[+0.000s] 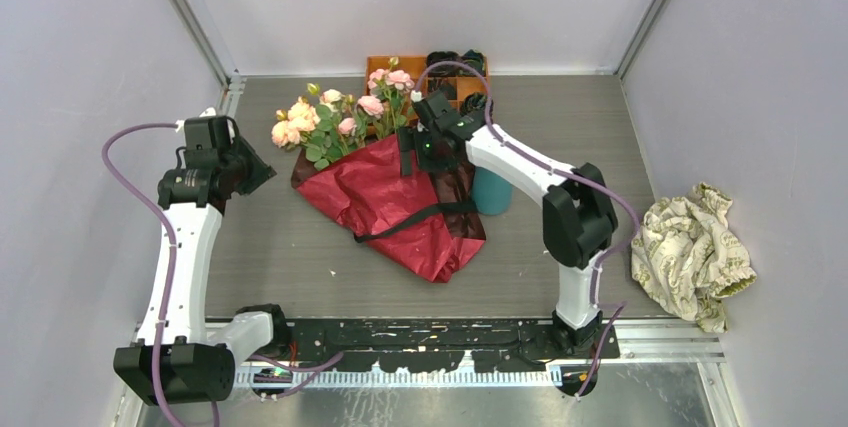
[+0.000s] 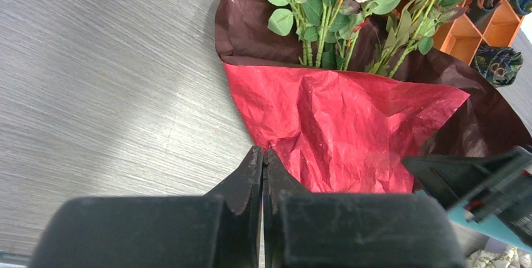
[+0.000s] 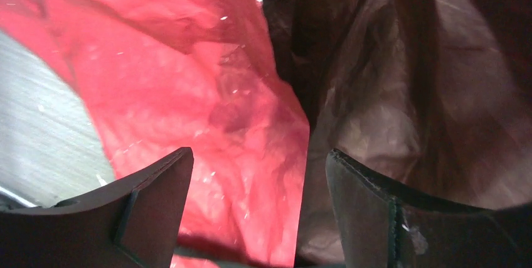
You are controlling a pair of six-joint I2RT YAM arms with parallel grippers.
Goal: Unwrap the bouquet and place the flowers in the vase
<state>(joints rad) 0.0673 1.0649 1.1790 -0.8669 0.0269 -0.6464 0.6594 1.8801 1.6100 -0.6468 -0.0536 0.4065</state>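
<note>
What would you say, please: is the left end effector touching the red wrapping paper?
Apart. The top view shows bare table between the shut left end effector and the wrapping paper.

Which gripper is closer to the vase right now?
Right. The right gripper hangs open over the bouquet, beside the vase; the left gripper, shut, sits on the bouquet's other side.

Lab enclosure, white panels (image 1: 80, 47), aluminium frame (image 1: 188, 15)

You will find no legible text, label, brand, number or sign in any view. The wrapping of the bouquet (image 1: 385, 197) and the vase (image 1: 492, 195) show plain surfaces; the print on the cloth (image 1: 690, 247) is pattern only.
</note>
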